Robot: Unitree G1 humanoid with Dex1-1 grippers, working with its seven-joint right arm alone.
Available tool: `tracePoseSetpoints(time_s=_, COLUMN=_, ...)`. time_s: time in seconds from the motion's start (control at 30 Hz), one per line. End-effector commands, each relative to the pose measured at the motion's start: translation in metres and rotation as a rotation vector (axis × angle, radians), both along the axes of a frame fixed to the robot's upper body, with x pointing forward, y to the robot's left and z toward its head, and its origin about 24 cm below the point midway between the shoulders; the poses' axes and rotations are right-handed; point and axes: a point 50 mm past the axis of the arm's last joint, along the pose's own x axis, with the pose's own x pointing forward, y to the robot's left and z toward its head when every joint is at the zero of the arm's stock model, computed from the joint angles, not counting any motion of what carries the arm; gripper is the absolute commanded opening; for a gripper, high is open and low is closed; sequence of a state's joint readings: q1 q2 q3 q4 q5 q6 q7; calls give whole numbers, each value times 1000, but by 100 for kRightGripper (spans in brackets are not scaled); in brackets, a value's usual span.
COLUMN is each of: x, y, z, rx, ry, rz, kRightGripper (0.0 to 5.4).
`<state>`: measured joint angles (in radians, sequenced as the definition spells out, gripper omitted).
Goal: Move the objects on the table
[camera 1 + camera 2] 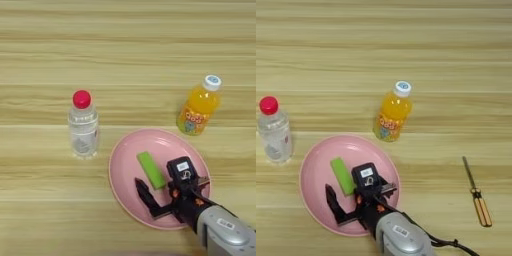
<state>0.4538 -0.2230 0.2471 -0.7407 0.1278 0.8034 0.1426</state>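
Note:
A small bright-green block lies flat on a round pink plate near the table's front. My right gripper comes in from the bottom right on its silver forearm and is open over the plate. One black finger is on the block's left and the other on its right, so the block's near end lies between them. An orange-and-black-handled screwdriver lies on the wooden table to the right of the plate, well apart from the gripper.
A clear bottle with a red cap stands left of the plate. An orange juice bottle stands just behind the plate's right rim. The forearm crosses the plate's near edge.

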Motion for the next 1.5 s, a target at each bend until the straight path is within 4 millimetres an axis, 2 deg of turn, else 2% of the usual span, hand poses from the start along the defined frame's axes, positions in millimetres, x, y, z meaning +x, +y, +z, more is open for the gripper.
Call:
tracePoseSetpoints(time_s=0.03, x=3, y=0, z=-4, rx=2, ry=-3, rz=7, kRightGripper=485)
tracePoseSetpoints(time_s=0.5, x=0, y=1, z=-15, rx=30, ry=55, rz=14, kRightGripper=304)
tracePoseSetpoints(time_s=0.63, x=-1, y=3, z=-12, rx=95, ry=70, rz=4, kRightGripper=249)
tracePoseSetpoints(time_s=0.87, x=0, y=3, z=-10, rx=110, ry=74, rz=-5, kRightGripper=147)
tracePoseSetpoints(time_s=1.2, x=3, y=0, z=-6, rx=98, ry=44, rz=-30, kRightGripper=144)
tracePoseSetpoints(time_s=1.5, x=6, y=-4, z=10, rx=90, ry=-21, rz=-50, kRightGripper=143)
